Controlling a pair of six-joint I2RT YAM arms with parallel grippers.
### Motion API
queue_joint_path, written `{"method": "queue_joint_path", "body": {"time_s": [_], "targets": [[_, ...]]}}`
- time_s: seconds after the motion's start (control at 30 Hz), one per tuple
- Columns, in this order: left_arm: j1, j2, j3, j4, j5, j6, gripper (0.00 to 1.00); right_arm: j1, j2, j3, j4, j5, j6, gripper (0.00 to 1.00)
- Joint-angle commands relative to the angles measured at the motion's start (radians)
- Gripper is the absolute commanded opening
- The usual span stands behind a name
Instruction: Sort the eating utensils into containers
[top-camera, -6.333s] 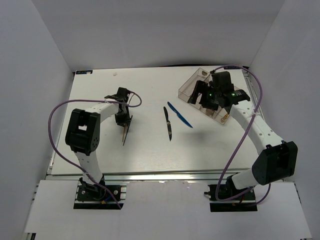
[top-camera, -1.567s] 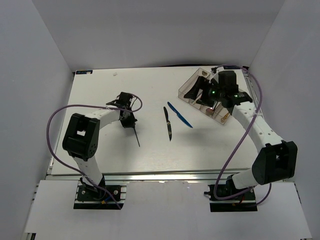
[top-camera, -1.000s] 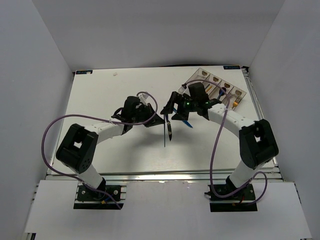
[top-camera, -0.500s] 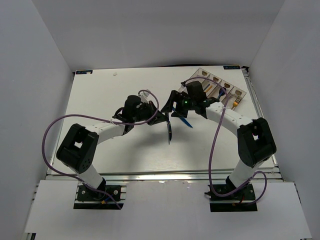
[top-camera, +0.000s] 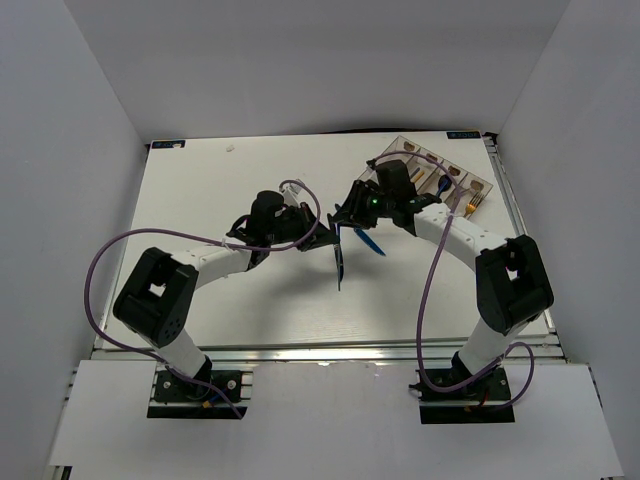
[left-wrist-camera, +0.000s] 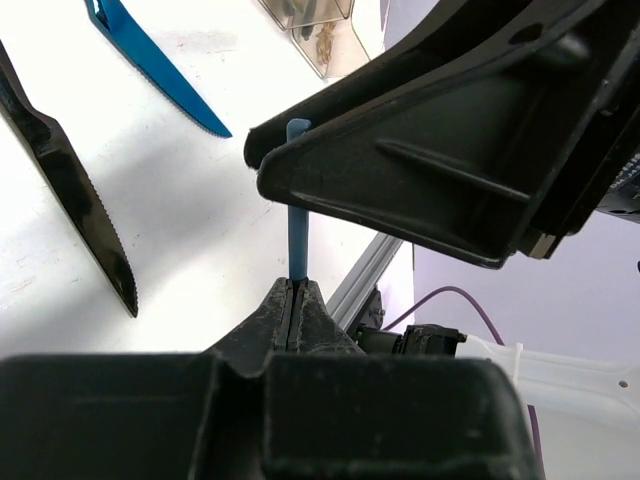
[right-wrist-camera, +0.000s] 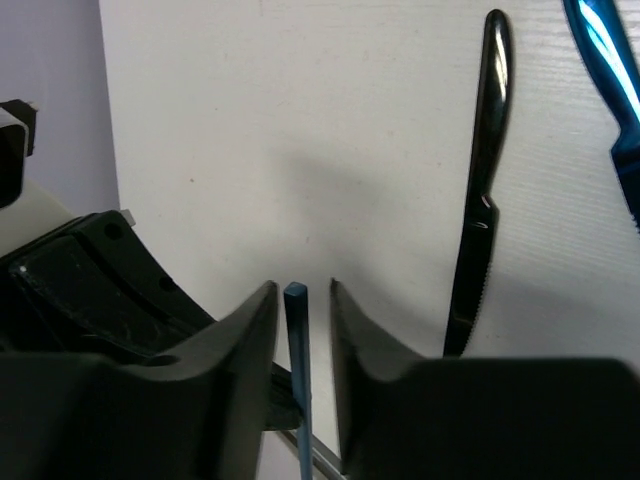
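Surface: white table (top-camera: 200, 190), white walls. The left gripper (left-wrist-camera: 297, 287) is clamped on a thin blue rod-shaped utensil (left-wrist-camera: 297, 225), mid-table beside a slim black metal knife (right-wrist-camera: 478, 200). The right gripper (right-wrist-camera: 303, 300) straddles its tip with gaps on both sides, not gripping.

White table (top-camera: 200, 200), black knife (right-wrist-camera: 477, 230), blue knife (left-wrist-camera: 150, 62)
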Motion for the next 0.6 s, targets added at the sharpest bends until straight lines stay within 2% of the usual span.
{"method": "queue_joint_path", "body": {"time_s": [0.0,0.03,0.1,0.17,0.2,0.3,0.4,0.43,0.53,0.57], "targets": [[-0.001,-0.044,0.037,-0.001,0.004,0.015,0.0,0.003,-0.001,0.019,0.051,-0.05,-0.001,0.29],[-0.001,-0.043,0.044,-0.002,0.005,0.018,0.0,0.003,-0.004,0.019,0.053,-0.053,-0.005,0.25],[-0.001,-0.04,0.052,-0.017,0.001,0.028,0.0,0.003,-0.003,0.022,0.053,-0.062,-0.011,0.24],[-0.001,-0.035,0.067,-0.031,-0.004,0.037,0.0,0.001,-0.003,0.028,0.048,-0.068,-0.022,0.11],[-0.001,-0.034,0.075,-0.053,-0.007,0.044,0.0,0.001,-0.003,0.031,0.042,-0.065,-0.025,0.0],[-0.001,-0.017,0.118,-0.124,-0.022,0.077,0.0,-0.005,-0.001,0.047,0.028,-0.047,-0.034,0.0],[-0.001,-0.009,0.178,-0.253,-0.07,0.129,0.65,-0.042,0.006,0.087,-0.036,0.023,-0.042,0.0],[-0.001,-0.011,0.19,-0.281,-0.1,0.14,0.97,-0.06,0.014,0.113,-0.073,0.04,-0.039,0.0],[-0.001,-0.021,0.236,-0.401,-0.14,0.182,0.98,-0.163,0.052,0.172,-0.169,0.14,-0.053,0.0],[-0.001,-0.023,0.247,-0.427,-0.171,0.193,0.98,-0.187,0.071,0.238,-0.2,0.186,-0.063,0.0]]}}
